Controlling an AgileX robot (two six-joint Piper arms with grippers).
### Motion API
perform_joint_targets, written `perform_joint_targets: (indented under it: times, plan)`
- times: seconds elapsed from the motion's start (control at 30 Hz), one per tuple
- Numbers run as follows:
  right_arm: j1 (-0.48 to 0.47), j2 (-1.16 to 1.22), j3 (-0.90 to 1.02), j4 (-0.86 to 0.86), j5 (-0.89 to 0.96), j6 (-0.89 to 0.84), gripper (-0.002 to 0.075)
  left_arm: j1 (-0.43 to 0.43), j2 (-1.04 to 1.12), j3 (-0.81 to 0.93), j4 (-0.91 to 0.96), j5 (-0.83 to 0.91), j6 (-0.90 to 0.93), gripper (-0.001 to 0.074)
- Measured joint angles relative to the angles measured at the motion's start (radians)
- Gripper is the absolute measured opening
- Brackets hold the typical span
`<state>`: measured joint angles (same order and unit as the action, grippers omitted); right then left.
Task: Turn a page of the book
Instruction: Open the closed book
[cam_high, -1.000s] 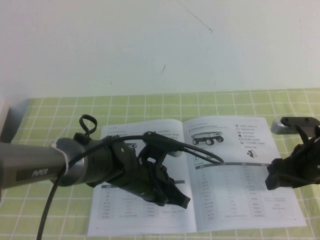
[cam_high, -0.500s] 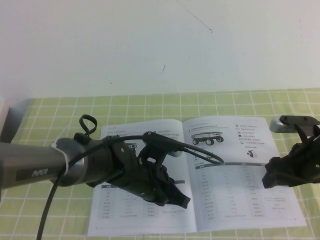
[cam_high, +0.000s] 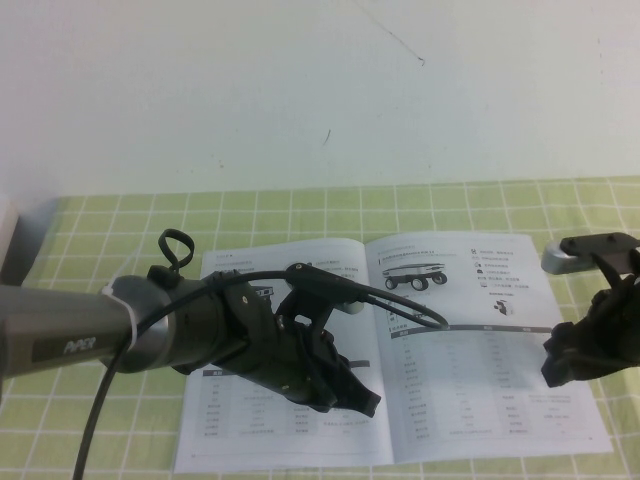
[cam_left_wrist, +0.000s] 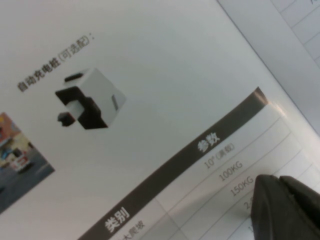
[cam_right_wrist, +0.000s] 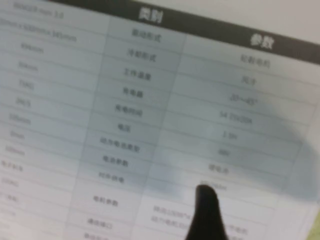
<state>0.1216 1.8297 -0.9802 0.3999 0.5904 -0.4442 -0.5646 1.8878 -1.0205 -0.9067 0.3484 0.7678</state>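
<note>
Even, bright light in the high view; white wall (cam_high: 300, 90) slightly washed out. Right wrist view blurred, soft shadow across book (cam_right_wrist: 150, 100), slight glare on glossy page (cam_left_wrist: 280, 107).

I see the book (cam_high: 400, 350) as white glossy paper with dark grey table header bands and a black-wheeled vehicle photo on the page (cam_high: 480, 340). My worktop (cam_high: 110, 230) wears a pale green cloth with a white grid. Both end effectors, left (cam_high: 345, 390) and right (cam_high: 560, 365), are black; the wall (cam_high: 300, 90) is off-white.
</note>
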Motion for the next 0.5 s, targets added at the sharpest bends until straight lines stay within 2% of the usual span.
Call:
perform_joint_targets:
  times: [0.07, 0.2, 0.37, 0.43, 0.5]
  plan:
    - [0.0, -0.024, 0.0, -0.052, 0.02, 0.019, 0.0463, 0.0, 0.0, 0.0, 0.0, 0.0, 0.0, -0.0004]
    - [0.0, -0.091, 0.008, -0.097, 0.047, 0.033, 0.0339, 0.0, 0.0, 0.0, 0.0, 0.0, 0.0, -0.0004]
    - [0.016, -0.188, 0.178, -0.036, -0.101, 0.039, 0.0174, 0.0, 0.001, 0.0, 0.0, 0.002, 0.0, -0.0004]
    - [0.022, -0.197, 0.24, 0.011, -0.163, 0.037, 0.014, 0.0, 0.001, -0.001, 0.0, 0.005, 0.0, -0.0004]
    - [0.022, -0.195, 0.269, 0.042, -0.199, 0.016, 0.0143, 0.0, 0.001, -0.001, -0.002, 0.007, 0.0, -0.0004]
